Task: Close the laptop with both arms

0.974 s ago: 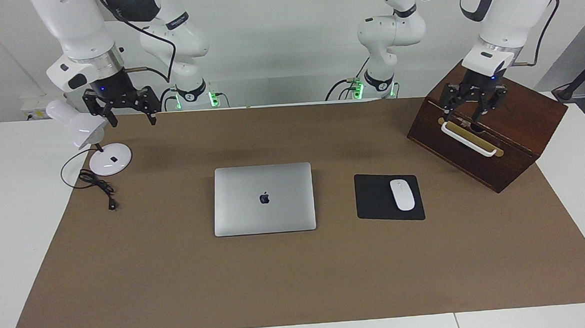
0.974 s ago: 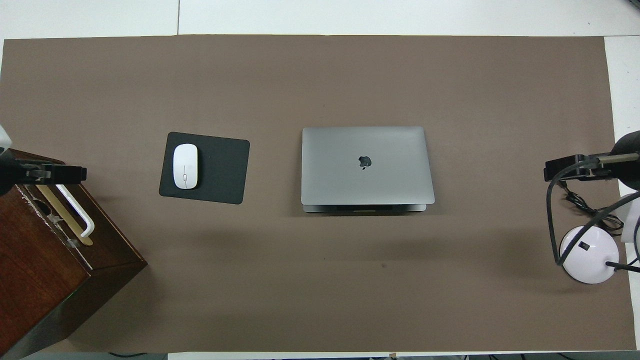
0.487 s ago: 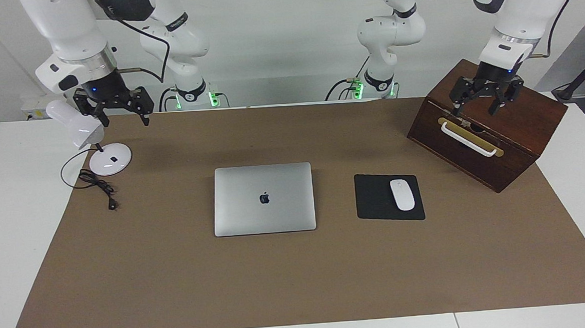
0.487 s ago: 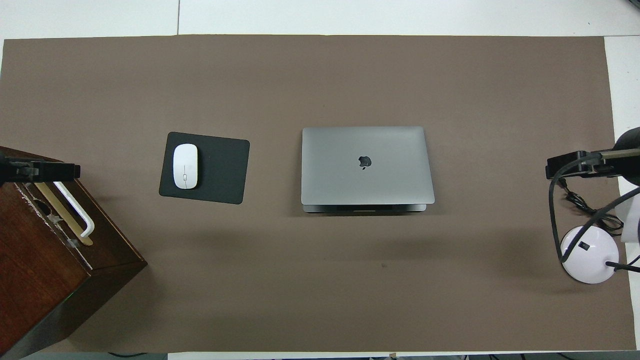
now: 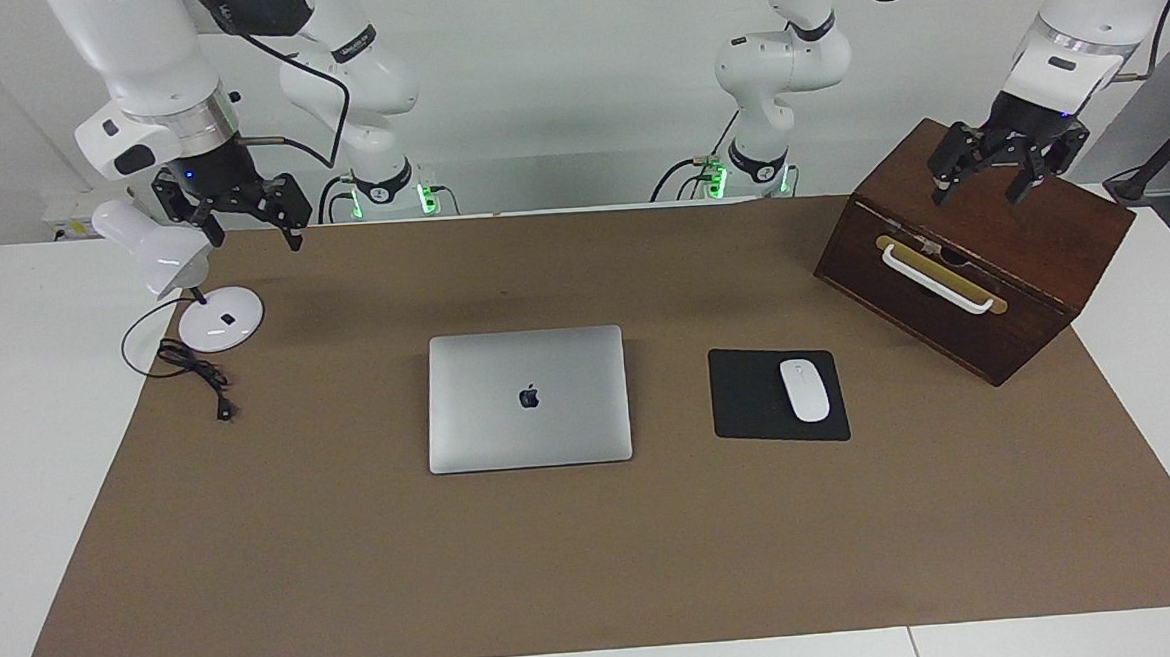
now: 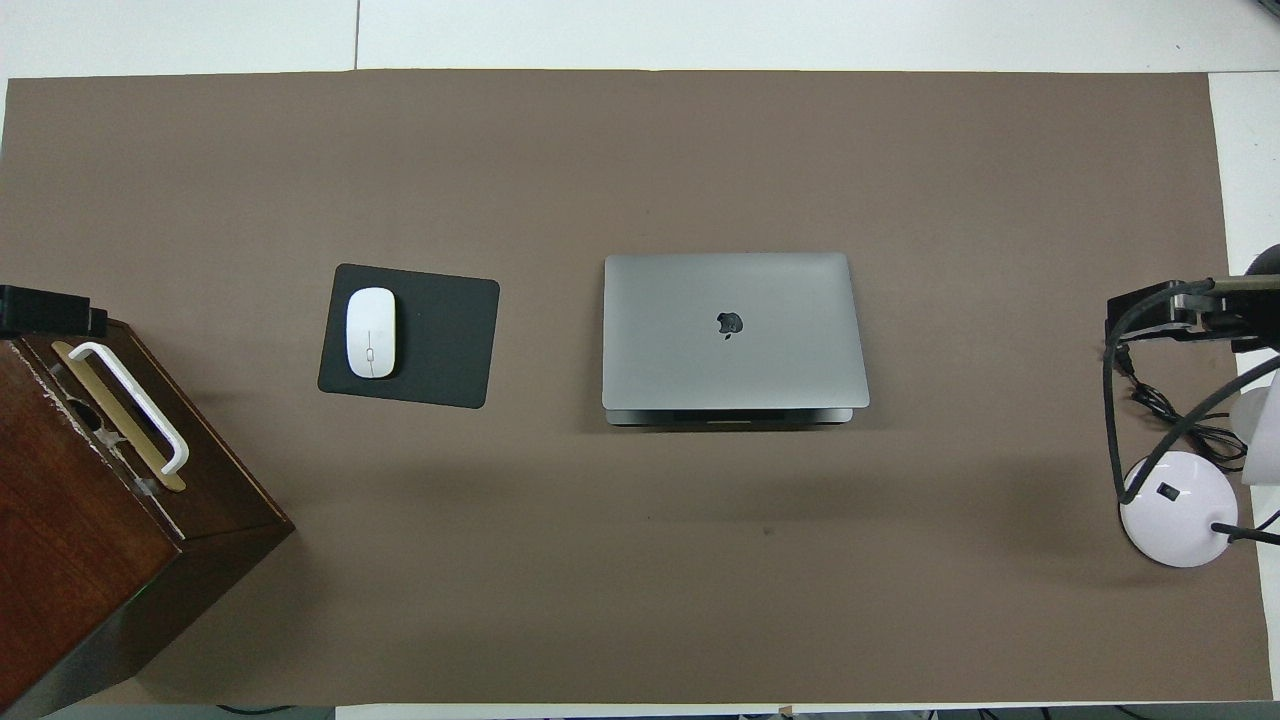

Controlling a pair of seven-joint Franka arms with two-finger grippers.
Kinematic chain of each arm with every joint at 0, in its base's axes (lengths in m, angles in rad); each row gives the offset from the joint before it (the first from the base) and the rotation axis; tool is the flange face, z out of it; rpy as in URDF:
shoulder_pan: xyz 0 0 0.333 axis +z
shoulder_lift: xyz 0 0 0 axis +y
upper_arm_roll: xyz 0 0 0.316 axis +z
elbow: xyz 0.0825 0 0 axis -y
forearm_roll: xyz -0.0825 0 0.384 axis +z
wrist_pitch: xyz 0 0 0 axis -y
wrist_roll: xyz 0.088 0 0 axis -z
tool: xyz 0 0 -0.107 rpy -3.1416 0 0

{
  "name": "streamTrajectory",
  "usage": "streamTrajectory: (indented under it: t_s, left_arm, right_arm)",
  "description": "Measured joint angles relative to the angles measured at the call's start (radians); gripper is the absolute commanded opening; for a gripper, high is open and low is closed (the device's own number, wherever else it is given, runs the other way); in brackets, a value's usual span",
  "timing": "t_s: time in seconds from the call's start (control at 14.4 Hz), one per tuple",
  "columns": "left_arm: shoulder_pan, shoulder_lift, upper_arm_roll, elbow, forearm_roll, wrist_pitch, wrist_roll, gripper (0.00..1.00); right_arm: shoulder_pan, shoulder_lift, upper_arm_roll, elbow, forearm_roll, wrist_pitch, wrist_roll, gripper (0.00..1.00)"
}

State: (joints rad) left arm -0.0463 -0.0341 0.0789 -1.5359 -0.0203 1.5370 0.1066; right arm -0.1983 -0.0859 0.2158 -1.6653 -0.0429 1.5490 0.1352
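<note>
The laptop [image 5: 528, 399] lies flat w/ lid almost down on the brown mat [image 5: 597, 548], in the middle of the table, beside the black mouse pad [image 5: 749, 397] w/ a white mouse [image 5: 804, 389]. My left gripper [image 5: 996, 182] hangs over the wooden box [image 5: 1003, 277], jaws spread wide, holding nothing. My right gripper [image 5: 251, 226] hangs just beside the white desk lamp [image 5: 177, 280] at the right arm's end, jaws also wide, empty.

Laptop [image 5: 528, 399]: slim silver-grey, dark apple logo on the lid, lid slightly ajar, laid flat mid-table [image 5: 358, 581], edges squared to it.
</note>
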Motion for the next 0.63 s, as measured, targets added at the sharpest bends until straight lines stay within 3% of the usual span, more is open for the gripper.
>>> streamTrajectory:
  t_s: [0.21, 0.63]
  left_arm:
    - [0.005, 0.031, 0.0, 0.039, 0.0, -0.021, 0.0, 1.0]
    - [0.008, 0.045, 0.0, 0.019, 0.0, -0.036, 0.0, 1.0]
  right_arm:
    - [0.0, 0.0, 0.0, 0.001, 0.0, 0.0, 0.0, 1.0]
    - [0.0, 0.0, 0.0, 0.001, 0.0, -0.001, 0.0, 1.0]
